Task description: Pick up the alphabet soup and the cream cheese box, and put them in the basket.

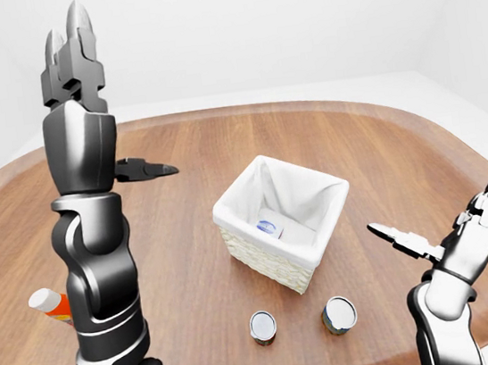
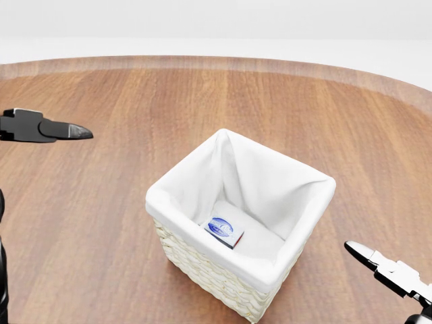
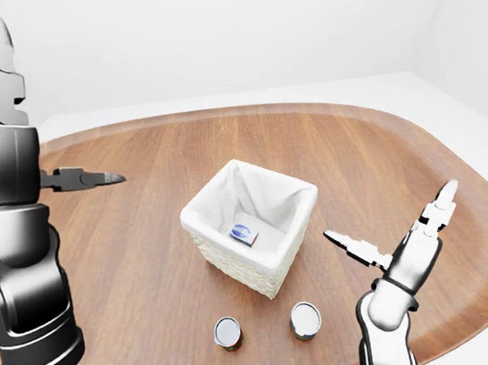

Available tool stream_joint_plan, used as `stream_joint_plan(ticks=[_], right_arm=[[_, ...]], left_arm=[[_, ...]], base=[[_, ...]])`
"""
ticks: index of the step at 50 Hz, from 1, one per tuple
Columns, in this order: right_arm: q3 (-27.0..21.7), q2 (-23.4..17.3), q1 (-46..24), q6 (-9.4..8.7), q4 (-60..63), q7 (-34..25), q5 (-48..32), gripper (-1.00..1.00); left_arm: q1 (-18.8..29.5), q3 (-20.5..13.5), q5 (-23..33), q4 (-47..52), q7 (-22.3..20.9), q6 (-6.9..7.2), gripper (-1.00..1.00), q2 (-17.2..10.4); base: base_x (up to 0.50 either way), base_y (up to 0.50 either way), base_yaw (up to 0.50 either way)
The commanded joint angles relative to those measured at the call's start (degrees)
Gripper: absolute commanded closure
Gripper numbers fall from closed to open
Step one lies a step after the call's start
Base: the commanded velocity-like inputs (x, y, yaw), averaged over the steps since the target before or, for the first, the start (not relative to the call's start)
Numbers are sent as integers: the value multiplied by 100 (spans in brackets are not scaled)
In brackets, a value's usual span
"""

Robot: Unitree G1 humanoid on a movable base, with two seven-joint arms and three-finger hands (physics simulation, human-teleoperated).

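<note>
While both of my arms stand clear of it, the basket (image 2: 237, 273) sits at the middle of the head view on the wooden worktop (image 2: 283, 101), its white cloth lining open upward. At the bottom of it lies the cream cheese box (image 2: 224, 231), flat, its blue oval label facing up, its long axis running from upper left to lower right in the head view. I see nothing else inside.

Toward the bottom of the left-eye view two cans stand upright side by side, below the basket and apart from it: a can (image 1: 262, 327) at left and another can (image 1: 339, 314) at right. Which one is the alphabet soup I cannot tell.

My left hand (image 1: 74, 56) is raised at upper left, fingers spread, empty. My right hand (image 1: 453, 231) hangs at lower right, fingers wide apart, holding nothing. An orange-and-white bottle (image 1: 50, 306) peeks from behind my left arm.
</note>
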State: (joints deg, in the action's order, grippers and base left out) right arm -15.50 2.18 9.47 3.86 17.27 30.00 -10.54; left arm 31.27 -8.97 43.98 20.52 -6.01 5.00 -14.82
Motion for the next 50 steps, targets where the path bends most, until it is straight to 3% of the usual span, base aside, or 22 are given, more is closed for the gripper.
stream_joint_plan(ticks=[1,9,19,26,28,50], right_arm=[[0,-3,6,31,0,0,-21,-100],[-7,-3,-6,17,1,0,-21,-100],[-2,5,8,1,35,0,-38,-100],[-4,26,33,-85,140,0,24,-100],[-15,17,19,-23,57,0,40,-100],[-14,16,19,-23,56,0,41,-100]], left_arm=[[-291,-440,-760,97,74,0,-100,-410],[-405,-679,-1218,-90,187,0,-100,-656],[-566,-818,-1407,-288,327,0,-100,-765],[-644,-915,-1457,-196,432,0,-100,-829],[-663,-920,-1300,-157,583,0,-100,-858],[-661,-925,-1294,-158,577,0,-100,-851]], base=[[0,0,0],[0,0,0],[0,0,0],[0,0,0],[0,0,0],[0,0,0]])
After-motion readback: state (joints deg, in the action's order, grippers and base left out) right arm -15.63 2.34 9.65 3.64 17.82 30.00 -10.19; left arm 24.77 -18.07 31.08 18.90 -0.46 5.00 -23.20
